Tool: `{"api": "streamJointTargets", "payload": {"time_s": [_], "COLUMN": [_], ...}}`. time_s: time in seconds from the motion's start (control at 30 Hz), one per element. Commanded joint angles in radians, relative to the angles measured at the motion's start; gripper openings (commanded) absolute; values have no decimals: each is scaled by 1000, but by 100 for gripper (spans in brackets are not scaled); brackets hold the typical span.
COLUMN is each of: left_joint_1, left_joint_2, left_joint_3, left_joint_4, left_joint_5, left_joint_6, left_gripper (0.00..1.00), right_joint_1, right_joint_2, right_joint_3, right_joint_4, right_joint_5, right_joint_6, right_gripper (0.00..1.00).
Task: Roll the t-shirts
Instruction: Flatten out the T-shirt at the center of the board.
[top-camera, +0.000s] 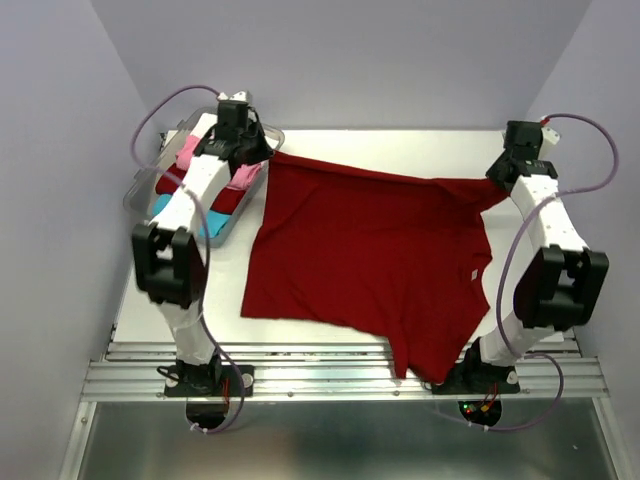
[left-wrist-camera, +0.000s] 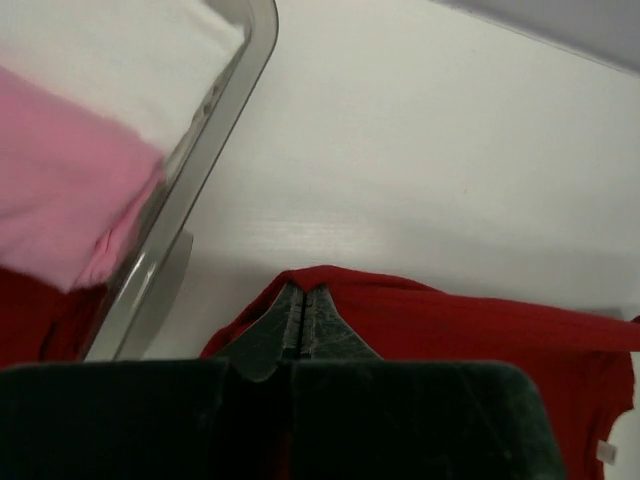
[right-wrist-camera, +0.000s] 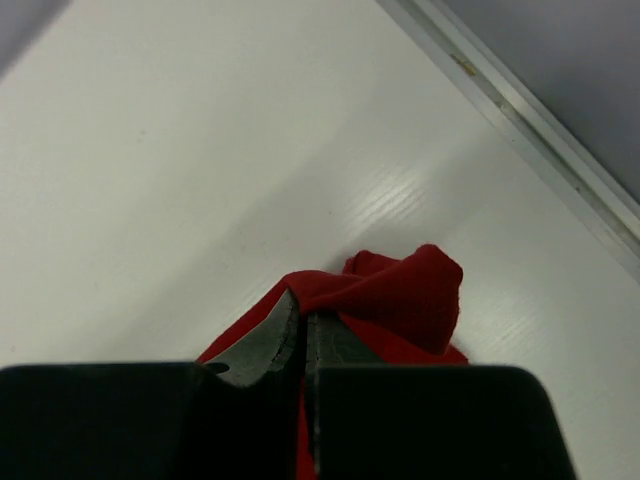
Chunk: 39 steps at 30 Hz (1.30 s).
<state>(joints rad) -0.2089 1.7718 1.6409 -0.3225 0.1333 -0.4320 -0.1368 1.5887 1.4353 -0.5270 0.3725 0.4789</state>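
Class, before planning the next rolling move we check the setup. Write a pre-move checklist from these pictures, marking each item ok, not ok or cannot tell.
1. Left jaws shut on the dark red t-shirt, far edge: ok.
2. Right jaws shut on its other far corner: ok.
3. Shirt flat: not ok, bunched at the right jaws.
4. Shirt wholly on the table: not ok, overhangs the near edge.
5. Shirt outside the clear plastic bin: ok.

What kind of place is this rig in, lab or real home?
Looks like a lab test cell, not a home: bare white table boxed in by plain walls, an aluminium mounting rail, a clear bin of t-shirts.
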Motion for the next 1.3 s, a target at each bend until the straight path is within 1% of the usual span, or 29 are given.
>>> {"api": "streamJointTargets", "payload": {"time_s": [0.0,0.03,0.1,0.13,0.17,0.23,0.33,0.47,0.6,0.63,0.7,0.73,0.83,0.93,1.1,1.27], "left_joint_1": [-6,-6,-6,-6,-4,-4,0,6,11,12,14,14,16,16,16,17], "left_joint_2": [193,295,385,453,484,555,591,606,620,624,637,643,667,692,703,660], "left_joint_3": [281,400,511,599,643,739,763,735,729,729,732,735,743,747,757,705], "left_joint_4": [44,31,10,-4,-13,-39,-24,5,17,28,43,52,82,114,128,115], "left_joint_5": [-89,-96,-98,-97,-98,-107,-103,-83,-66,-61,-46,-34,-18,9,38,45], "left_joint_6": [33,36,48,53,58,73,76,73,75,75,90,96,127,150,156,165], "left_gripper": [0,0,0,0,0,0,0,0,0,0,0,0,0,0,0,0], "right_joint_1": [-21,-21,-21,-21,-21,-21,-30,-30,-30,-30,-30,-30,-30,-30,-30,-30], "right_joint_2": [145,190,273,342,376,454,508,518,455,417,351,329,243,168,85,25], "right_joint_3": [105,159,220,246,298,344,405,396,300,245,185,124,39,-80,-182,-271], "right_joint_4": [179,185,186,191,193,191,191,191,191,193,191,191,191,190,183,174], "right_joint_5": [71,72,69,68,56,48,33,8,-7,-10,-12,-12,-12,-24,-67,-118], "right_joint_6": [18,17,12,10,9,7,12,43,69,76,89,93,101,104,128,141], "right_gripper": [1,1,1,1,1,1,1,1,1,1,1,1,1,1,1,1]}}
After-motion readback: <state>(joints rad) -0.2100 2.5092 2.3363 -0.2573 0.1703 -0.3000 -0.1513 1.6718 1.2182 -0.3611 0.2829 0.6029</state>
